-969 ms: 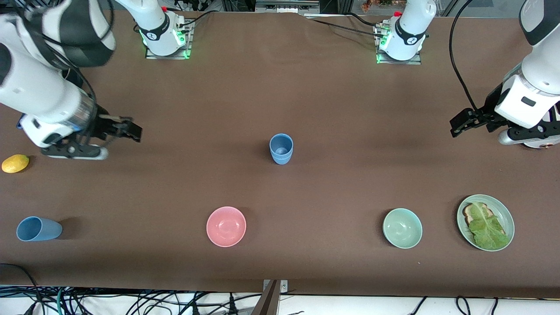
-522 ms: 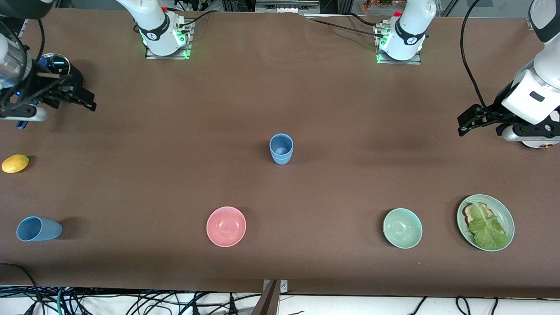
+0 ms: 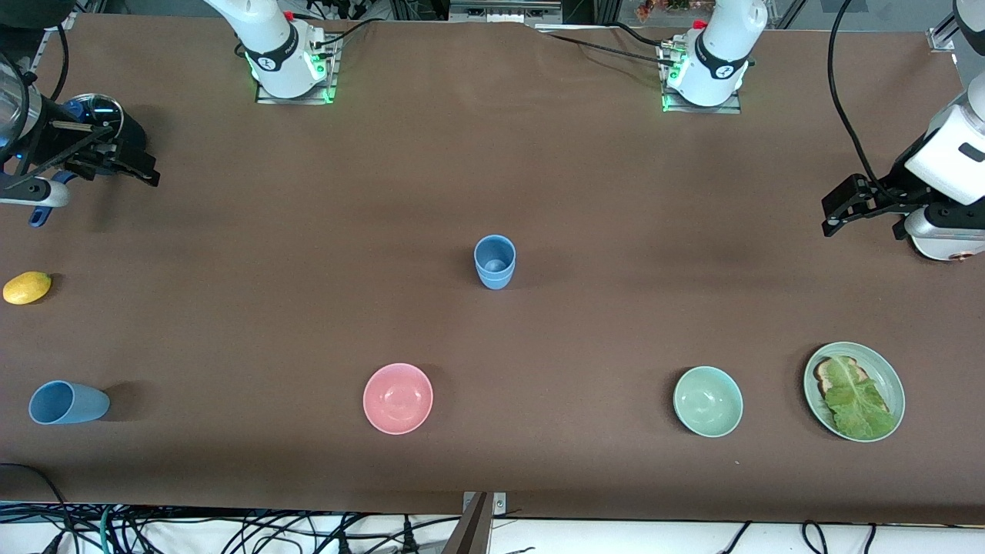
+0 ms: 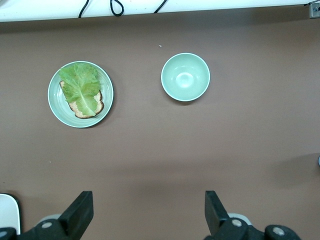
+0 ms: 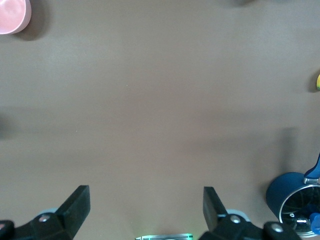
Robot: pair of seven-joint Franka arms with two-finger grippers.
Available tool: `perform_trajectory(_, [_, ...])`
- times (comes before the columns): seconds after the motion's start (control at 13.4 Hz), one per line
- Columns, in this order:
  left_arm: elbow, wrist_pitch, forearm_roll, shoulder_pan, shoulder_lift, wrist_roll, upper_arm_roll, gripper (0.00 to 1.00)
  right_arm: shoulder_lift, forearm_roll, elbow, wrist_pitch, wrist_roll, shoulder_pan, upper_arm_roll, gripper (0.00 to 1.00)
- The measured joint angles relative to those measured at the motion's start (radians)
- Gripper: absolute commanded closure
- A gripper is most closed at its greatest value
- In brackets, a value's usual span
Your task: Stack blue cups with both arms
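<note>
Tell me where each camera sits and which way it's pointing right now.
Front view: high across the table, facing both bases; shows the stacked blue cups, the lone blue cup, and both arms pulled to the table's ends.
Left wrist view: looks down past the open left tool at the green bowl and the lettuce plate.
Right wrist view: looks down past the open right tool at bare table, the pink bowl at its edge.
Shared: front and left wrist views both show the green bowl.

Matt blue cups [image 3: 494, 261]; cloth-like table [image 3: 616, 231].
</note>
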Motion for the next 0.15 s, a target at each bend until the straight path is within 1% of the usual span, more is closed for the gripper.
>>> perform_trajectory(0.15, [0.004,0.000,0.000,0.001,0.000,0.002,0.000,0.02,0.000,0.000,0.000,0.000,0.000,0.006,0.000,0.00])
